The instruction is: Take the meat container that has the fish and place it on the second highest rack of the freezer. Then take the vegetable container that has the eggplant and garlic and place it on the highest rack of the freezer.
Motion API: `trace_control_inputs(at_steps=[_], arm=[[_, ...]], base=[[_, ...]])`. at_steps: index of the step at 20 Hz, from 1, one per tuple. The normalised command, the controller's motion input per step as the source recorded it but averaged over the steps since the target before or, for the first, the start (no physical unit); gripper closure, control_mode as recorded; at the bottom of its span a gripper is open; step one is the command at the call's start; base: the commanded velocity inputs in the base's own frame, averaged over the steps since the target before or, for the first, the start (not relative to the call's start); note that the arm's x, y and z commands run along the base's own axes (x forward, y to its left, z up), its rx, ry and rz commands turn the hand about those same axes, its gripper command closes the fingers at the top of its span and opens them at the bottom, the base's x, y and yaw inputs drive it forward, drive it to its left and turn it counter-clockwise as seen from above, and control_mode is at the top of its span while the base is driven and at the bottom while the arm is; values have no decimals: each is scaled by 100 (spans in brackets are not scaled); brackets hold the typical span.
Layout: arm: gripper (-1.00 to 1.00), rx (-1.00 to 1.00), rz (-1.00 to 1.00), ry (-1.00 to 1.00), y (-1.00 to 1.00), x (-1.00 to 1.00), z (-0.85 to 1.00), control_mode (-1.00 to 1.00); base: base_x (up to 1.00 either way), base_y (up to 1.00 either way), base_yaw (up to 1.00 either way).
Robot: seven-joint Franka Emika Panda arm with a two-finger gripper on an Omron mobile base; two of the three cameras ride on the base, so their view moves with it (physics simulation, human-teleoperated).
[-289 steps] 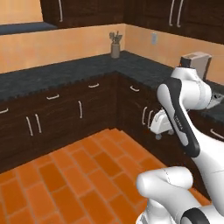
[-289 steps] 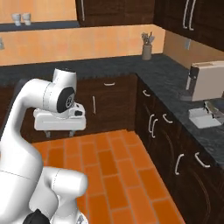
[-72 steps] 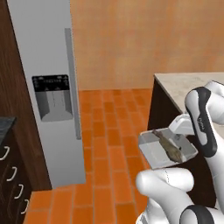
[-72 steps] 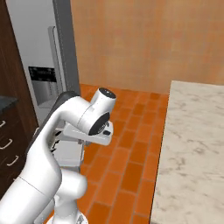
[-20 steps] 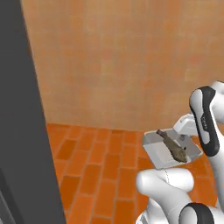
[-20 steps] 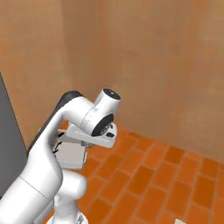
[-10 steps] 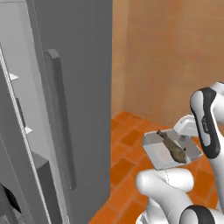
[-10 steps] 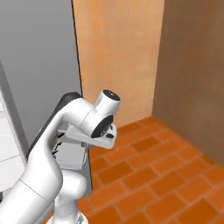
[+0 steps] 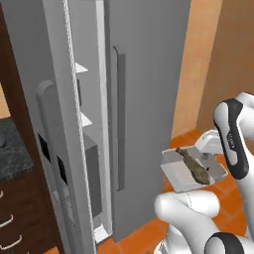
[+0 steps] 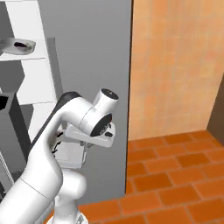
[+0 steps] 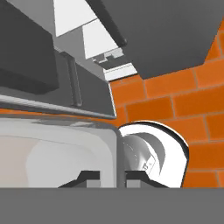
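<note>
My gripper point(image 9: 209, 157) is shut on the rim of the meat container point(image 9: 184, 177), a shallow white tray carried level at chest height. The brownish fish point(image 9: 194, 166) lies across it. From the right base view the container point(image 10: 68, 158) hangs under the hand, with the gripper point(image 10: 85, 147) on its edge. In the hand view the gripper point(image 11: 113, 177) clamps the tray's rim point(image 11: 57, 129). The freezer point(image 9: 87, 149) stands to the left front with its door point(image 9: 58, 149) swung open, and white shelves point(image 9: 83, 68) show inside. The vegetable container is on an upper white shelf.
The closed grey fridge door point(image 9: 144, 99) with a long bar handle point(image 9: 119, 119) stands right behind the tray. The vegetable container point(image 10: 18, 45) sits on an upper white shelf point(image 10: 27, 56). An orange wall point(image 10: 175, 65) and brick floor point(image 10: 175, 175) lie to the right.
The whole picture has swung as the base turned: the open freezer and fridge now fill the front instead of wall. The tray with the fish stays held in the same pose.
</note>
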Motion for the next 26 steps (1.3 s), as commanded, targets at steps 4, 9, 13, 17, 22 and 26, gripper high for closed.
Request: trace_control_inputs(at_steps=[4, 9, 13, 17, 22, 26], arm=[[100, 0, 0, 0, 0, 0, 0, 100], [100, 0, 0, 0, 0, 0, 0, 100], [100, 0, 0, 0, 0, 0, 0, 100], [100, 0, 0, 0, 0, 0, 0, 100], [100, 0, 0, 0, 0, 0, 0, 100], [100, 0, 0, 0, 0, 0, 0, 100]], base=[[-19, -47, 52], [0, -90, 60], [9, -17, 53], [27, 29, 10], [15, -3, 12], [6, -9, 63]])
